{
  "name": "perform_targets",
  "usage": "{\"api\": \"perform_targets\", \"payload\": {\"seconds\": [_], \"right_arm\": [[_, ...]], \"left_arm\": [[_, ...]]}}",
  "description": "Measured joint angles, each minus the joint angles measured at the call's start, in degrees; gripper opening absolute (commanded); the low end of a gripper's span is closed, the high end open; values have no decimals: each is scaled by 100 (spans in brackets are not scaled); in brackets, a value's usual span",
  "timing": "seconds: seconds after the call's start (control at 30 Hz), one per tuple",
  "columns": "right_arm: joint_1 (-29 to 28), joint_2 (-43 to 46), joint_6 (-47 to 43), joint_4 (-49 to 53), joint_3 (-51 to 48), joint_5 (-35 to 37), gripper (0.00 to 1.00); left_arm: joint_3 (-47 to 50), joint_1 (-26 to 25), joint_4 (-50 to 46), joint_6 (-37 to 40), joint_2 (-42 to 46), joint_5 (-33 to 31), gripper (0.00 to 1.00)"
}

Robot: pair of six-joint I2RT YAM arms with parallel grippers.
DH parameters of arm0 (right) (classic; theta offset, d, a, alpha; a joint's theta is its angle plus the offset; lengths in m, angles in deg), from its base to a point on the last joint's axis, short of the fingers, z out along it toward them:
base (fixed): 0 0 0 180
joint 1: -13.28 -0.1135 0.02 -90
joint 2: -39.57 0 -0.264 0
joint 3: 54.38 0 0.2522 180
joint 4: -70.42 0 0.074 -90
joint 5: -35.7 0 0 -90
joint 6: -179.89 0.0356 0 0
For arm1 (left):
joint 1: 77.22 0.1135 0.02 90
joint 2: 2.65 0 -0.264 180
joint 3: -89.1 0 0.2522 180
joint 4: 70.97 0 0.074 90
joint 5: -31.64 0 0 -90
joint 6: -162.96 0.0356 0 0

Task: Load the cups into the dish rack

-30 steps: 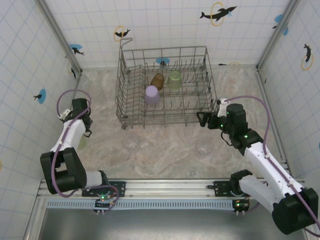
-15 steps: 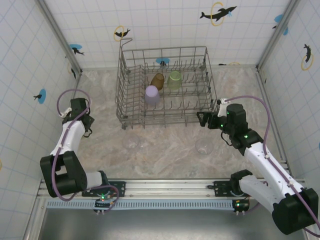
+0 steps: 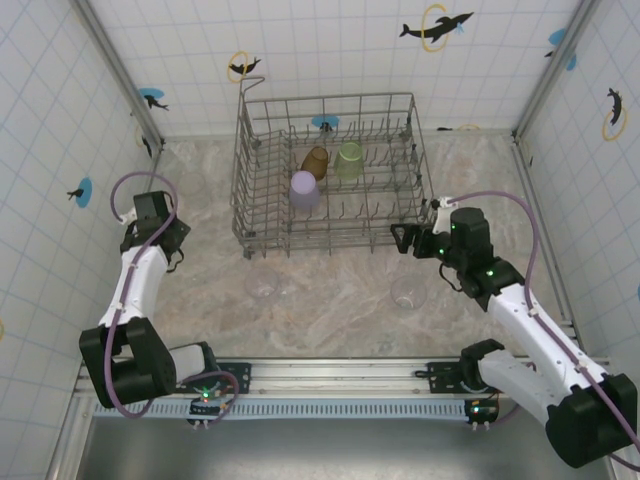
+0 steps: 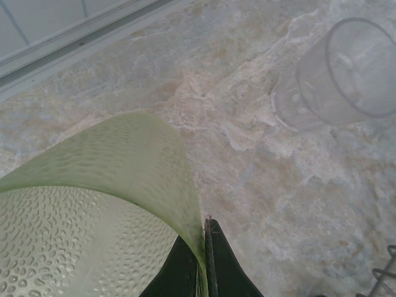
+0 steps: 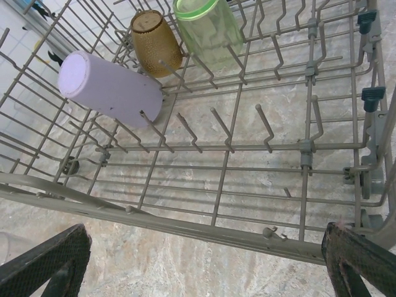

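Pinching the thin wall of a pale green cup [image 4: 93, 204], the left gripper [image 4: 205, 247] is clenched, one black finger inside the rim and one outside. Its arm sits at the left side of the marbled table [image 3: 200, 190], well apart from the dish rack [image 3: 330, 99]. In the left wrist view a clear cup [image 4: 346, 77] rests on the table beyond the held one, apart from it.

The right gripper [image 3: 403, 238] is released, its jaws spread wide and holding nothing, just beside the rack's near right corner. Its wrist view looks over the near rim into the basket.

Three cups lie among the tines around the middle of the rack: a lilac cup [image 5: 111, 86] nearest, an amber cup [image 5: 156, 42] behind it, and a green cup [image 5: 209, 28] to the right of the amber one.

Two clear cups stand on the table near the rack's near side, one toward the left [image 3: 262, 285] and one toward the right [image 3: 408, 292], close to the right arm.
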State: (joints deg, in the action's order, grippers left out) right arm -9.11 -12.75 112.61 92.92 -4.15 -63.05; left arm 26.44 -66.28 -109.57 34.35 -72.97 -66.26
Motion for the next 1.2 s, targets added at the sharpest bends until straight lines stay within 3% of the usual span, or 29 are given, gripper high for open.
{"api": "perform_targets", "payload": {"seconds": [0.43, 1.2], "right_arm": [[-221, -334, 55, -295, 66, 20, 99], [-378, -485, 68, -358, 140, 118, 99]], "left_arm": [[-208, 0, 879, 269, 11, 896, 0], [-22, 0, 3685, 258, 249, 2929, 0]]}}
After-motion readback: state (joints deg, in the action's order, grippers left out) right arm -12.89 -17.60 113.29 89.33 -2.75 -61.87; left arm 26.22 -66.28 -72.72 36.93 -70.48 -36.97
